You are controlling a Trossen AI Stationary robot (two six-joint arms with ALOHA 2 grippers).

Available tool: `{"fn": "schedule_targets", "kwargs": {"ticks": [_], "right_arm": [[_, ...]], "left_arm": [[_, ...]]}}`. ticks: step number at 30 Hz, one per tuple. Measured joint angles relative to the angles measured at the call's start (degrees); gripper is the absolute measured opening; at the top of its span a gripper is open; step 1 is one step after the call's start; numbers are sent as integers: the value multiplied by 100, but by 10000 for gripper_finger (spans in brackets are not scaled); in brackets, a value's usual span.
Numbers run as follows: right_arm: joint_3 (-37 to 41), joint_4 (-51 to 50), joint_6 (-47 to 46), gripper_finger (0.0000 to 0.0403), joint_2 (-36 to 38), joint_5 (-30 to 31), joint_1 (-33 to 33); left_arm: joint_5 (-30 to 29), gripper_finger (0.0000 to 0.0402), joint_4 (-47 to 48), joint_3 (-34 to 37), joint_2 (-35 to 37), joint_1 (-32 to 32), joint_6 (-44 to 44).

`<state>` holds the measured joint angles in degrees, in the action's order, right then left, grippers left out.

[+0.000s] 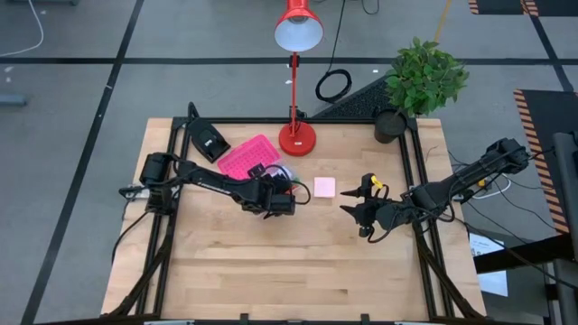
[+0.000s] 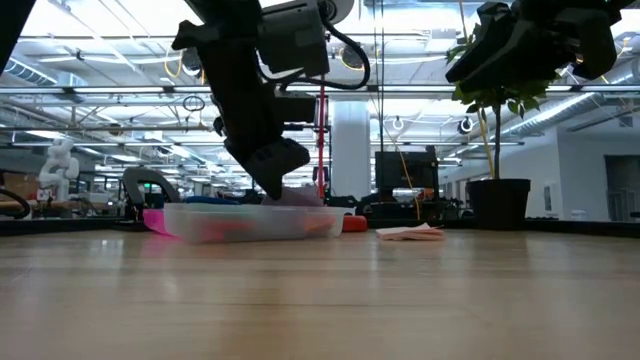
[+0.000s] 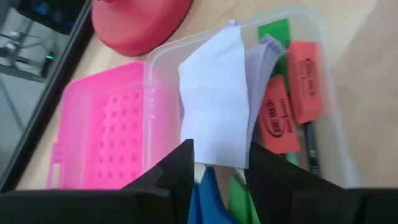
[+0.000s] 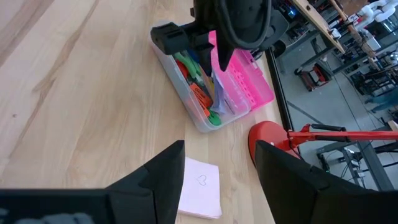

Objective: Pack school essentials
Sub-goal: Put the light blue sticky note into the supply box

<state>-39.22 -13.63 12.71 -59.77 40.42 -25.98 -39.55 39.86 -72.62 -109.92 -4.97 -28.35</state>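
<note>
Wooden table [image 1: 271, 262] mid-frame. Left tool [image 3: 217, 168] over clear box [image 3: 329, 124], releasing a blue sticky pad [image 3: 214, 106]. Right tool [image 4: 217, 180] released, above pink pad [image 4: 200, 196].

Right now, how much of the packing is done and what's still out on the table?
Mostly done: the clear box already holds orange erasers plus green and blue items. In hand: nothing; the left hand is over the box, releasing a pale sticky-note pad. Left: the pink sticky-note pad lies on the table beside the box; the right hand, open and empty, hovers over it. The pink lid is still open.
</note>
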Motion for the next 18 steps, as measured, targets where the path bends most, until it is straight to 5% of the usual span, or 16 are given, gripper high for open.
{"fn": "schedule_targets", "kwargs": {"ticks": [18], "right_arm": [[0, 8, -2, 187, -2, -2, 0]], "left_arm": [[932, 143, -456, -2, 431, 9, -21]]}}
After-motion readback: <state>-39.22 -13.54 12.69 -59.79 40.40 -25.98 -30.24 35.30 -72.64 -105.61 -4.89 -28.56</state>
